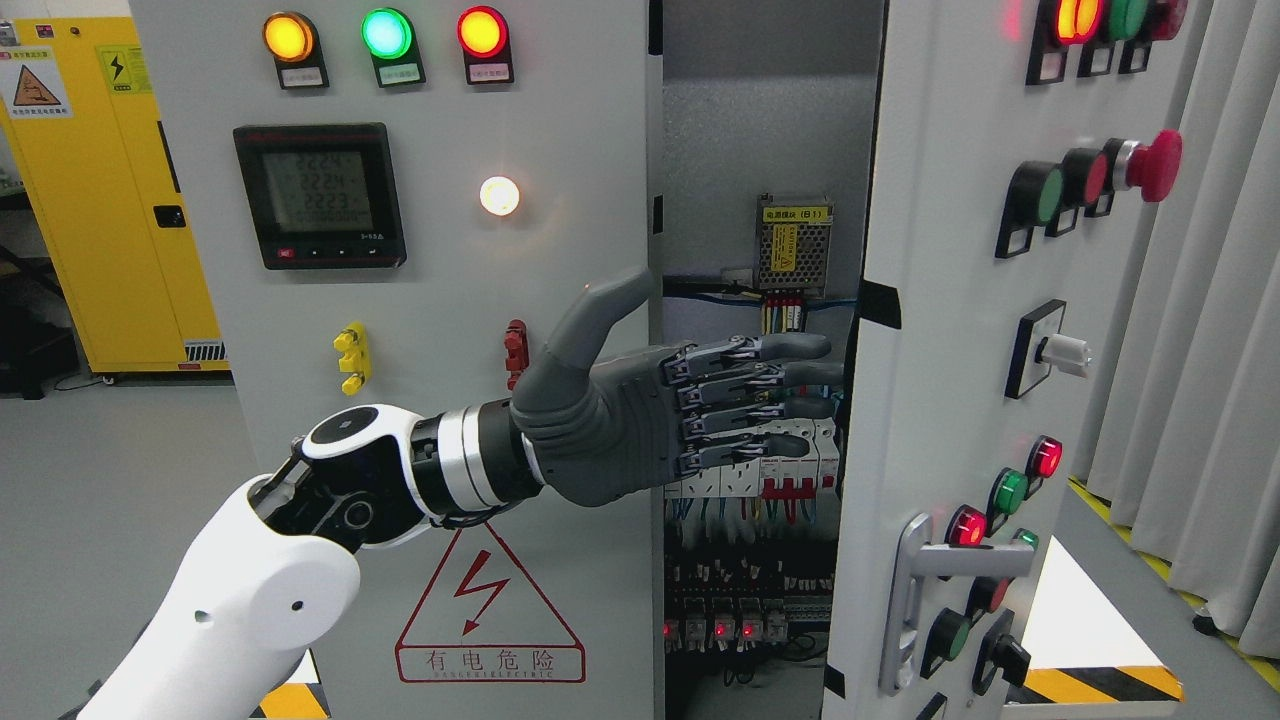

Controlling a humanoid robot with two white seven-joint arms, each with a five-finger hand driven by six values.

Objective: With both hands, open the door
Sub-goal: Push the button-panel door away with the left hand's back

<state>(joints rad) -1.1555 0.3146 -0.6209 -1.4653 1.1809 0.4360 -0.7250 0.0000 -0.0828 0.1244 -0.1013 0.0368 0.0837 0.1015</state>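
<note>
Centrally, left hand [640,420] reaching toward 3 o'clock, fingers [760,385] straight and spread, gripping nothing, tips at inner edge of ajar right door [940,330]; wiring [745,560] behind.

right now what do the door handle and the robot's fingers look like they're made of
Door handle: looks like bare metal, silvery with a soft satin sheen. Left hand fingers: matte grey, probably plastic or rubber, with darker mechanical links exposed at the knuckles.
</note>
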